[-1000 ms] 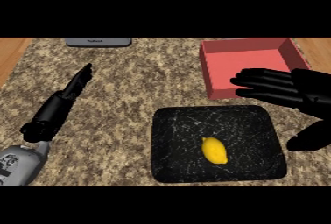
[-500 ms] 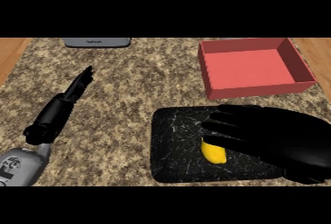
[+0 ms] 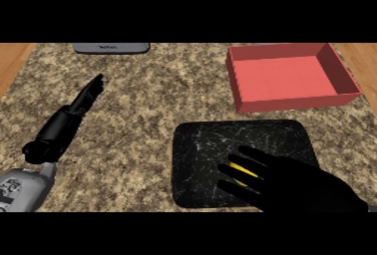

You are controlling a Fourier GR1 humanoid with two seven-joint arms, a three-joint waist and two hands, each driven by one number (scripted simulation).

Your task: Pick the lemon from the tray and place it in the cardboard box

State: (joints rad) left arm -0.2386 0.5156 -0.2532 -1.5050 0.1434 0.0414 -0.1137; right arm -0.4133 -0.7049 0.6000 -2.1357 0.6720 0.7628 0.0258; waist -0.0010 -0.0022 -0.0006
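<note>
The right hand (image 3: 298, 187) lies palm-down over the lower right part of the black tray (image 3: 202, 164), its forearm coming in from the lower right corner. Its fingers (image 3: 254, 154) point up and to the left, spread slightly and bent down over the lemon (image 3: 241, 172), which shows only as yellow strips between them. Whether the fingers actually grip the lemon or only cover it cannot be told. The lemon is on the tray, near its middle. The cardboard box (image 3: 290, 74), red inside and open at the top, sits on the counter (image 3: 140, 99) just above the tray, toward the upper right, well apart from the hand. The left hand (image 3: 85, 97) rests at the left side of the counter, fingers straight and pointing up and slightly right, holding nothing, its grey forearm (image 3: 22, 191) at the lower left corner.
</note>
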